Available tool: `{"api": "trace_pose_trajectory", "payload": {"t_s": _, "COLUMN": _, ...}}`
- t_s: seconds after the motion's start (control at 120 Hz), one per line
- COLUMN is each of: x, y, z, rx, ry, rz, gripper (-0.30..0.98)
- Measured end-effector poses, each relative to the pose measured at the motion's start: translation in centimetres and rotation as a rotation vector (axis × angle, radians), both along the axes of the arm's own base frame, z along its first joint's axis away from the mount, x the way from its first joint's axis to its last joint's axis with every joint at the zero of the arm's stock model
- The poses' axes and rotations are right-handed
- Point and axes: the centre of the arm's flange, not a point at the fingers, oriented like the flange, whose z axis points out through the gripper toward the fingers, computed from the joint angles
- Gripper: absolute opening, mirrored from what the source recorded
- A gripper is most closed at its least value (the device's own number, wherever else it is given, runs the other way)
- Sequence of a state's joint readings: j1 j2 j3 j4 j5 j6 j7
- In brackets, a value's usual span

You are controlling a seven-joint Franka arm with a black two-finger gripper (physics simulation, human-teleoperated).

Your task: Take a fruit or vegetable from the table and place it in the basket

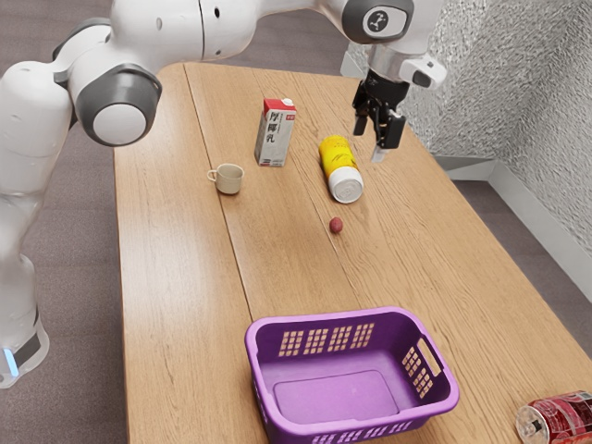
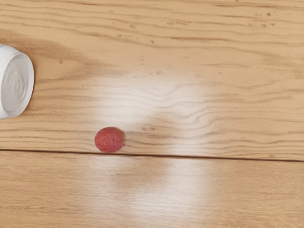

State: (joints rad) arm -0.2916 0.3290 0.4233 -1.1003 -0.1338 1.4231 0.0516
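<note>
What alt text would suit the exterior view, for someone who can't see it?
A white robot arm hangs its open black gripper over a wooden table bearing a small red fruit and an empty purple basket. Also there: a beige cup, a carton, a yellow-and-white can and a red can.

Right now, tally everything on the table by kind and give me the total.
Fruit: 1
Basket: 1
Mug: 1
Carton: 1
Cans: 2, a yellow and white can and a red can
Total: 6
</note>
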Motion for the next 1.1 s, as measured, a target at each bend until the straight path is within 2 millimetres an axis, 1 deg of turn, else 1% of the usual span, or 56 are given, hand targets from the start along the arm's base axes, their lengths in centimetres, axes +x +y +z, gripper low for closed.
{"api": "trace_pose_trajectory", "payload": {"t_s": 0.25, "x": 0.0, "y": 0.1, "z": 0.0, "rx": -0.006, "ry": 0.002, "rz": -0.007, "gripper": 0.69}}
{"api": "trace_pose_trajectory", "payload": {"t_s": 0.292, "x": 0.0, "y": 0.4, "z": 0.0, "rx": -0.009, "ry": 0.002, "rz": -0.003, "gripper": 0.69}}
{"api": "trace_pose_trajectory", "payload": {"t_s": 0.392, "x": -0.6, "y": 0.8, "z": 1.4, "rx": -0.014, "ry": -0.022, "rz": -0.001, "gripper": 0.69}}
{"api": "trace_pose_trajectory", "payload": {"t_s": 0.45, "x": -0.6, "y": 1.0, "z": 1.2, "rx": -0.009, "ry": -0.017, "rz": 0.001, "gripper": 0.69}}
{"api": "trace_pose_trajectory", "payload": {"t_s": 0.483, "x": -0.6, "y": 1.6, "z": 0.3, "rx": -0.002, "ry": 0.006, "rz": 0.009, "gripper": 0.68}}
{"api": "trace_pose_trajectory", "payload": {"t_s": 0.533, "x": -0.7, "y": 3.1, "z": -1.9, "rx": 0.004, "ry": 0.057, "rz": 0.031, "gripper": 0.69}}
{"api": "trace_pose_trajectory", "payload": {"t_s": 0.583, "x": -0.9, "y": 4.0, "z": -4.4, "rx": 0.002, "ry": 0.112, "rz": 0.042, "gripper": 0.69}}
{"api": "trace_pose_trajectory", "payload": {"t_s": 0.692, "x": -1.6, "y": 5.0, "z": -9.5, "rx": -0.015, "ry": 0.194, "rz": 0.041, "gripper": 0.69}}
{"api": "trace_pose_trajectory", "payload": {"t_s": 0.742, "x": -1.8, "y": 5.2, "z": -11.2, "rx": -0.020, "ry": 0.201, "rz": 0.034, "gripper": 0.69}}
{"api": "trace_pose_trajectory", "payload": {"t_s": 0.817, "x": -1.6, "y": 5.3, "z": -12.4, "rx": -0.020, "ry": 0.187, "rz": 0.020, "gripper": 0.69}}
{"api": "trace_pose_trajectory", "payload": {"t_s": 0.867, "x": -1.0, "y": 5.1, "z": -13.5, "rx": -0.013, "ry": 0.180, "rz": 0.011, "gripper": 0.69}}
{"api": "trace_pose_trajectory", "payload": {"t_s": 0.958, "x": -0.1, "y": 5.2, "z": -14.5, "rx": -0.001, "ry": 0.160, "rz": -0.002, "gripper": 0.69}}
{"api": "trace_pose_trajectory", "payload": {"t_s": 1.05, "x": 0.9, "y": 5.5, "z": -16.3, "rx": 0.012, "ry": 0.159, "rz": -0.011, "gripper": 0.69}}
{"api": "trace_pose_trajectory", "payload": {"t_s": 1.1, "x": 1.2, "y": 5.6, "z": -16.9, "rx": 0.015, "ry": 0.156, "rz": -0.019, "gripper": 0.69}}
